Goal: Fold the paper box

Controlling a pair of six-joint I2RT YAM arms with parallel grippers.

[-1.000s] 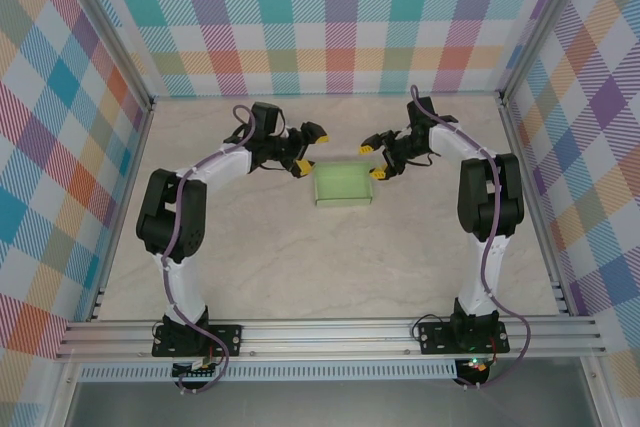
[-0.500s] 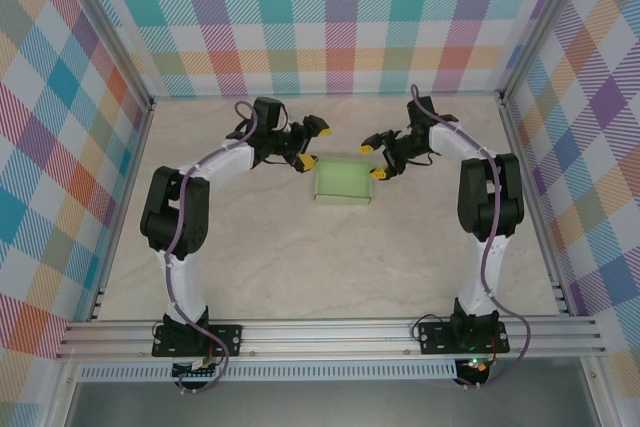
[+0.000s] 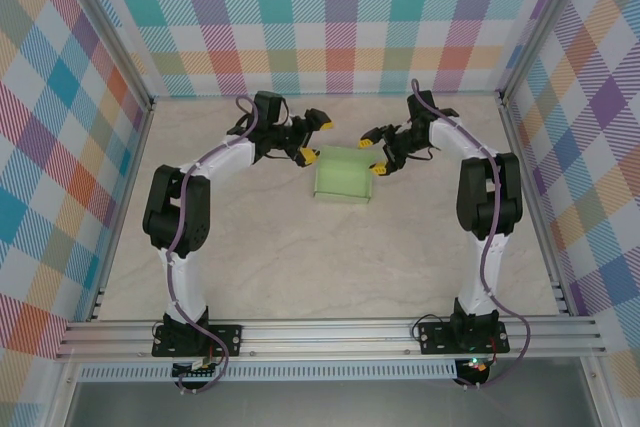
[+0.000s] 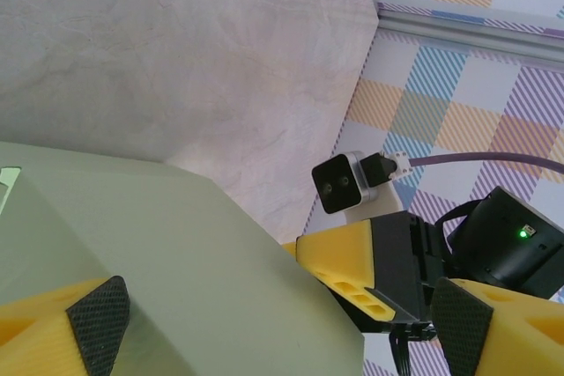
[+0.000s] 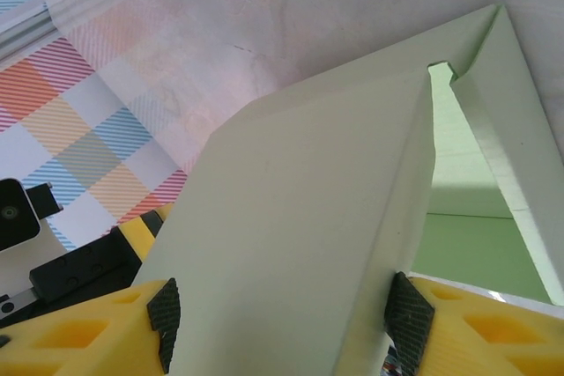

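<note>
The paper box (image 3: 343, 177), pale green card, lies at the middle back of the table, partly folded with its inside showing. My left gripper (image 3: 315, 137) is at its back left corner and stands wide open. In the left wrist view a box panel (image 4: 159, 253) reaches in between the left gripper (image 4: 280, 323) jaws, with a gap before the right fingertip (image 4: 463, 323). My right gripper (image 3: 374, 151) is at the back right corner. In its wrist view a creased panel (image 5: 300, 200) spans the right gripper (image 5: 282, 313), both pads (image 5: 401, 314) against the panel's edges.
Plaid walls (image 3: 330, 17) close in the marble-look table (image 3: 300, 257) at the back and both sides. An aluminium rail (image 3: 330, 332) runs along the near edge by the arm bases. The two grippers are close together, the right one's yellow finger (image 4: 352, 261) just beyond the box.
Both grippers have shifted a little towards the back wall and their jaws have widened slightly. The box's back edge now sits further back than a second ago.
</note>
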